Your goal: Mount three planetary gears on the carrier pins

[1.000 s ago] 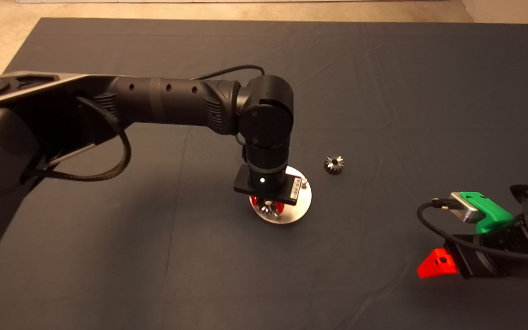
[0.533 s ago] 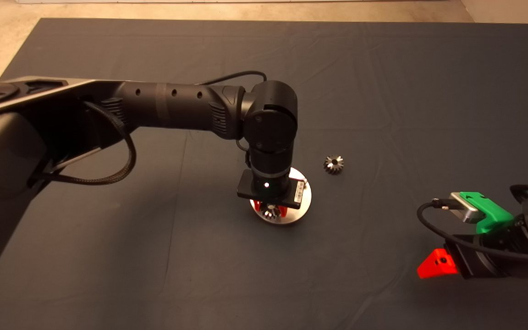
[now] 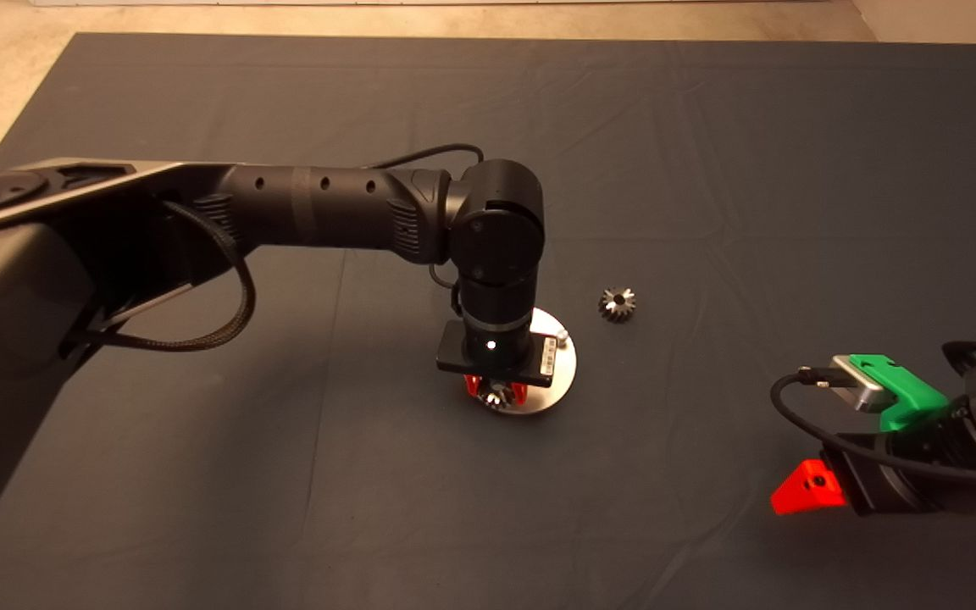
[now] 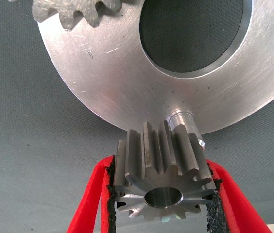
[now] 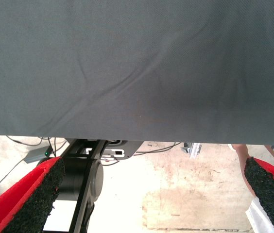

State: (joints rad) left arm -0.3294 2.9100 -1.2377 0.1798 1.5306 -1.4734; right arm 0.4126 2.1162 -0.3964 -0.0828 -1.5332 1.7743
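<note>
Planetary gears are what we track here: one gear sits pinched between the black pads of our left gripper, just above the near edge of the carrier disc, with one of the carrier pins directly behind it in the left wrist view. Over the last second our left arm has drawn in and lowered over the disc, so the gear now hangs closer to that pin (we judge it not yet seated, since its bore is still open to view). A second gear already sits at the disc's far rim, and a third gear lies loose on the mat, apart from the disc. Our right gripper waits at the lower right, fingers spread wide.

Beneath it all lies a dark, slightly creased mat; beyond its edge, pale floor with cables.
</note>
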